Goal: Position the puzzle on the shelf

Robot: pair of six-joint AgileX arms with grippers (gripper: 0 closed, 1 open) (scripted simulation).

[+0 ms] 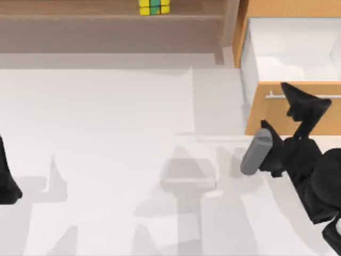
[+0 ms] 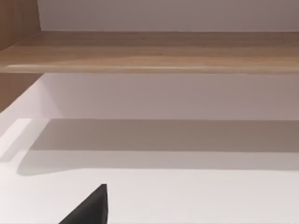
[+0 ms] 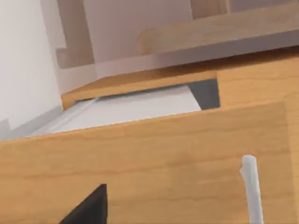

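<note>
With the puzzle (image 1: pixel 154 6) resting on the shelf (image 1: pixel 80 16), the right gripper (image 1: pixel 303 114), its opening impossible to judge, should back clear of the open drawer (image 1: pixel 277 109).

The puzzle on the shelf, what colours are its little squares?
Mostly yellow and green squares, with a bit of blue, on the puzzle. The top view shows it best.

Bright even light, soft overlapping grey shadows on table (image 1: pixel 106 133)
</note>
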